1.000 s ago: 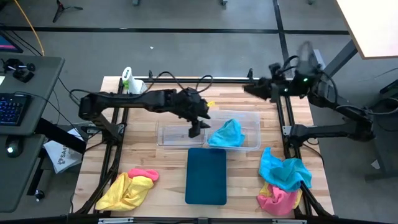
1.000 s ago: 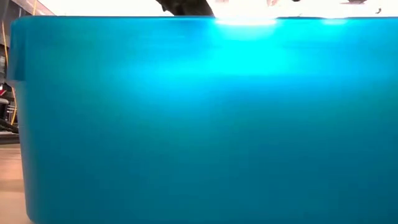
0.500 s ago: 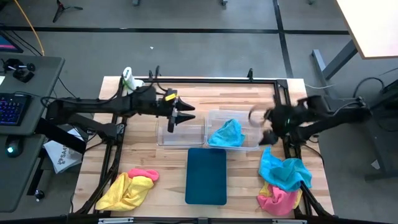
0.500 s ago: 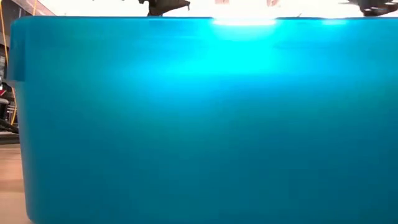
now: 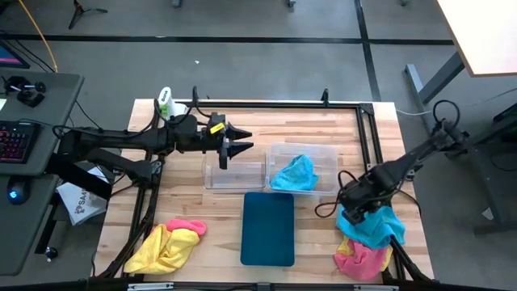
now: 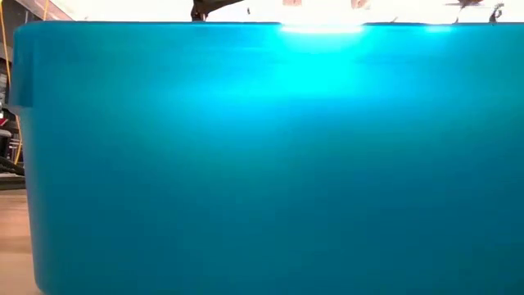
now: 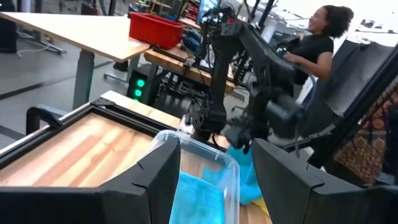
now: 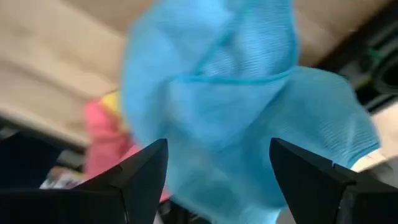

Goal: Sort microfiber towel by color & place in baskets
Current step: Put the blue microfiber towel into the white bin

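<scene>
R gripper point(image 5: 355, 212) lower right, jaws wide, empty, over cyan towel point(image 5: 373, 226) on pink towel point(image 5: 359, 257) | soft, floppy, light: pinch a raised fold | L gripper point(image 5: 233, 148) upper centre, open, empty, above narrow tub point(image 5: 212, 179)

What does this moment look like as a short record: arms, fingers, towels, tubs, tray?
left gripper: above the narrow tub, fingers open, empty
right gripper: fingers open over the blue towel on the right pile
right pile: blue on top, pink towel under it, near the table's right front corner
left pile: yellow towel with a pink one, left front
wide tub: holds one blue towel
narrow tub: looks empty
tray: nothing on it
spray bottle: back left corner
</scene>
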Motion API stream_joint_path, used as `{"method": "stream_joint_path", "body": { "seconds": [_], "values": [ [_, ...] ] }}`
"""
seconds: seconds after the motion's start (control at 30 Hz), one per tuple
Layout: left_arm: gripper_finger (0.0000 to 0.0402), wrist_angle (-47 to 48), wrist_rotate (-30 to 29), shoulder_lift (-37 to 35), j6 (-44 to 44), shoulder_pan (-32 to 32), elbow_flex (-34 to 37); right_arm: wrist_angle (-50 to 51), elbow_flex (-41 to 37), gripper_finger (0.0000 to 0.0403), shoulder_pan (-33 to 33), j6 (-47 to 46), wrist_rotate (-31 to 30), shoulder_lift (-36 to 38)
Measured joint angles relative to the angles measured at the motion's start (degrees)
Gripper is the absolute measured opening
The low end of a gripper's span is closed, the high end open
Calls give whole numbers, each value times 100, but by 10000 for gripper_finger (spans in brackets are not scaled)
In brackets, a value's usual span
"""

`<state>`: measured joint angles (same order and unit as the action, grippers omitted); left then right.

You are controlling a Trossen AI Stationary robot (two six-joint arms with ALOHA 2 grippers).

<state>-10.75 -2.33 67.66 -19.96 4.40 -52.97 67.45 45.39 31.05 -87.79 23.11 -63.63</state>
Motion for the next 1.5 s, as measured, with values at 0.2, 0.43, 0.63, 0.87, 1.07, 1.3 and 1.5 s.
{"method": "stream_joint_path", "body": {
  "seconds": [0.2, 0.43, 0.63, 0.87, 1.07, 1.3, 1.5],
  "values": [
    [188, 9, -32, 2, -84, 0, 0, -532, -317, 275, 151, -70, 155, -398],
    [188, 18, -188, -15, -146, 0, 0, -1005, -311, 237, 464, 252, 398, -928],
    [188, 1, -374, -225, -1, 26, 0, -652, 223, 37, 725, 411, 645, -982],
    [188, 0, -860, -755, 583, 177, 0, 1059, 2379, 5, 633, 398, -164, -653],
    [188, -38, -1168, -1208, 862, 344, -2, 2259, 5334, 2, 527, 218, -2452, -568],
    [188, -20, -1179, -1440, 760, 462, -2, 1826, 7739, 1, 256, 2517, -5459, -875],
    [188, -10, -1178, -1456, 624, 459, -2, 1395, 8008, 1, -433, 4258, -6076, -1306]
  ]
}}
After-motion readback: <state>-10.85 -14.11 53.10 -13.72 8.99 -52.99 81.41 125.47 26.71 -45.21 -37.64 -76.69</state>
